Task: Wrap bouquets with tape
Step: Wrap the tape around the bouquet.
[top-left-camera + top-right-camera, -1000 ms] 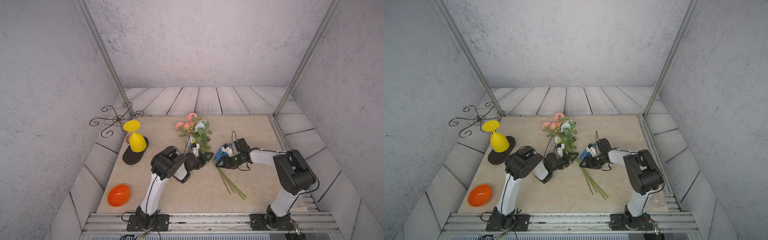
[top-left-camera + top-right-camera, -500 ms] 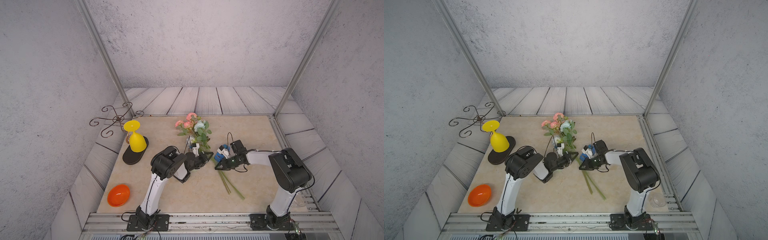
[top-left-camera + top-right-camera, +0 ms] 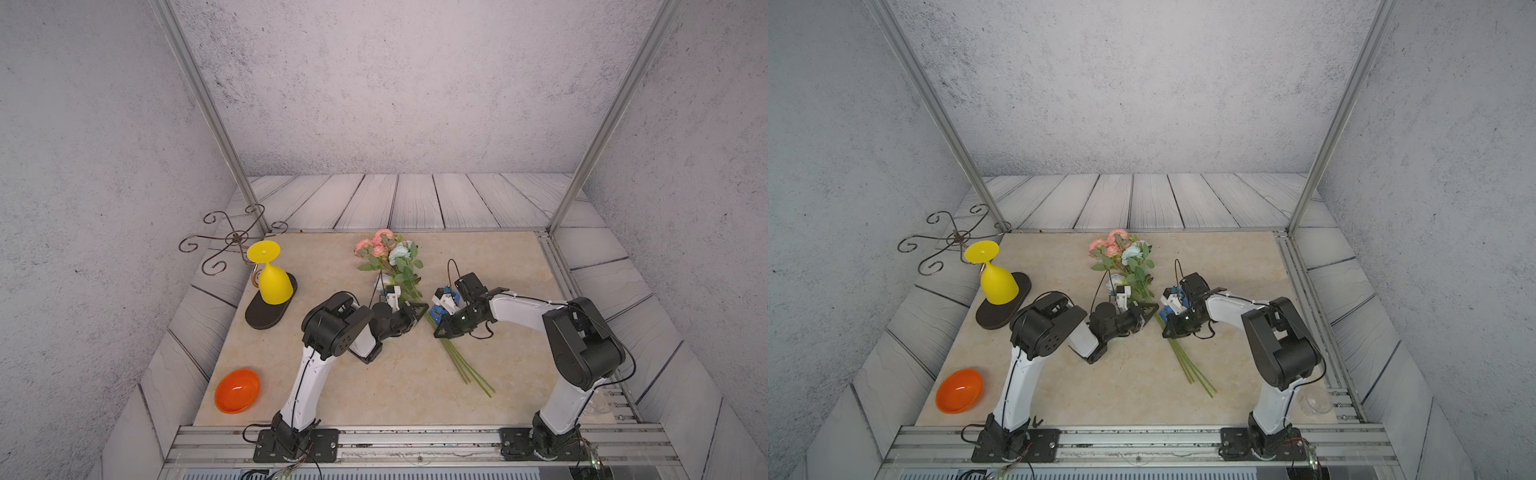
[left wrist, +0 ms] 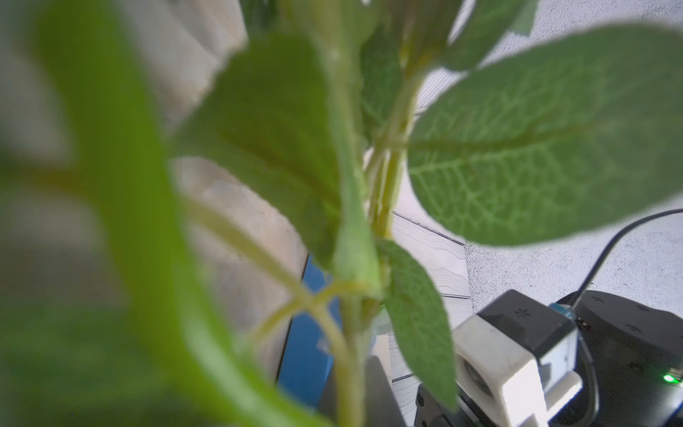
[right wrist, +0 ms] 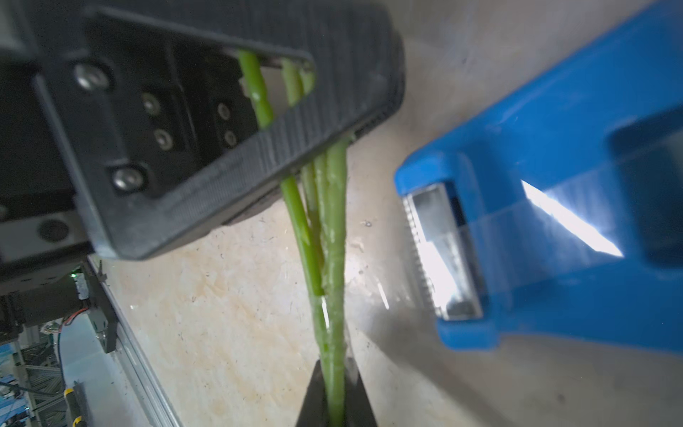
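The green stems of the bouquets [image 5: 330, 236] are pinched between the dark jaws of the right gripper [image 5: 334, 393] and are seen passing between the jaws of the left gripper [image 5: 332, 125]. Just beside them, the blue tape dispenser [image 5: 554, 118] is set on the beige table [image 5: 221, 314], with its toothed cutter turned toward the stems.

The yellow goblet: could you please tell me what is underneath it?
The yellow goblet stands upside down on a dark oval base; whatever lies under its opaque bowl is hidden.
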### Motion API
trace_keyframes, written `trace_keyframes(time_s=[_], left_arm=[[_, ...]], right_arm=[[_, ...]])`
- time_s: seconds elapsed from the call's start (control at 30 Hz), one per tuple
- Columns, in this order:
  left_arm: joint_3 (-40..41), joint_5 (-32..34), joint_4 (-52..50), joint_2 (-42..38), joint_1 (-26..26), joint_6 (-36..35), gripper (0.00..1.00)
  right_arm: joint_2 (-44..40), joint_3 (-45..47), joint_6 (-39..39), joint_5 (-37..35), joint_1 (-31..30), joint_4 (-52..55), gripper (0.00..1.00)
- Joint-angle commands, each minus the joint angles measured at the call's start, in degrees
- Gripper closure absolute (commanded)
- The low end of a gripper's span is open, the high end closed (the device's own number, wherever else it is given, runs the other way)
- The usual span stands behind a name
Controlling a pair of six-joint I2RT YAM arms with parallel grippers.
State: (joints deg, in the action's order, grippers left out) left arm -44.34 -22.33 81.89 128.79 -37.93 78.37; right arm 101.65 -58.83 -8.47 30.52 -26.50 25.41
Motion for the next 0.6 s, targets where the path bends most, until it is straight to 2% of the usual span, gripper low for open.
trace_keyframes(time_s=[0.0,0.13,0.23,0.4,0.47,0.57], left_arm=[[1.43,0.61,-8.26,-0.38,0.93,-3.79,0.76],[2.93,2.2,-18.31,-6.28,0.93,-4.09,0.52],[1.09,2.68,-30.39,-11.15,0.93,-6.14,0.43],[-4.7,1.17,-43.9,-14.7,0.58,-8.8,0.41],[-6.02,1.54,-48.22,-15.06,0.58,-6.57,0.41],[-6.58,2.44,-48.3,-14.9,0.58,-3.16,0.41]], right_arm=[[-0.76,-3.2,0.49,-11.93,-0.38,11.33,1.0],[-1.09,-5.04,2.32,-15.94,-1.43,13.84,1.0],[-0.62,-5.8,3.46,-18.23,-3.61,14.16,1.0],[0.55,-9.5,6.29,-25.63,-8.82,15.67,1.0],[0.14,-9.69,6.51,-29.12,-10.09,14.27,1.0],[-2.08,-7.66,6.57,-30.47,-10.75,10.16,1.0]])
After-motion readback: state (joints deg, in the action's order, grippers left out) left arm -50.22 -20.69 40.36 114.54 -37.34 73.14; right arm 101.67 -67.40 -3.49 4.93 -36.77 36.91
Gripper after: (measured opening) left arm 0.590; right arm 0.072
